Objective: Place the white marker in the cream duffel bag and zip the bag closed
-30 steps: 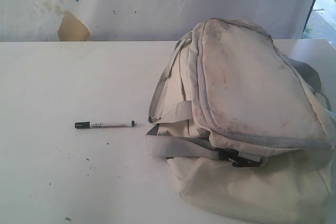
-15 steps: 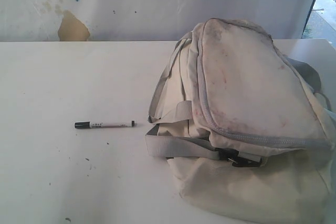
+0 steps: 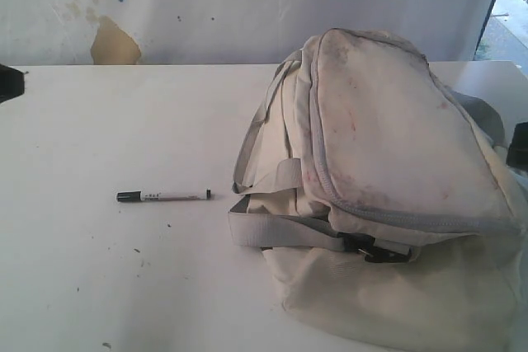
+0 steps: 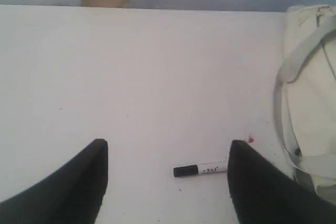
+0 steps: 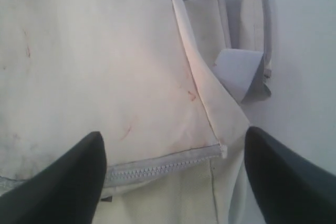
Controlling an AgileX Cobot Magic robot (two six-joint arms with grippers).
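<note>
The white marker [image 3: 163, 195] lies flat on the white table [image 3: 99, 121], black cap pointing away from the bag. The cream duffel bag [image 3: 388, 179] slumps to its right, stained pink, its grey zipper [image 3: 396, 216] closed. In the left wrist view my left gripper [image 4: 168, 145] hangs open above the table, with the white marker [image 4: 202, 169] between the fingers near one of them and the cream duffel bag [image 4: 310, 98] to one side. My right gripper [image 5: 174, 134] is open over the cream duffel bag [image 5: 94, 61], just above its zipper [image 5: 157, 166], holding nothing.
Grey webbing straps [image 3: 280, 230] and a black buckle [image 3: 375, 249] lie across the bag's front. A stained white wall [image 3: 115, 39] backs the table. Dark parts of the arms show at the left edge [image 3: 8, 82] and right edge [image 3: 518, 146].
A dark part of each arm has come into the exterior view, at the left and right edges. The marker and the bag have not moved.
</note>
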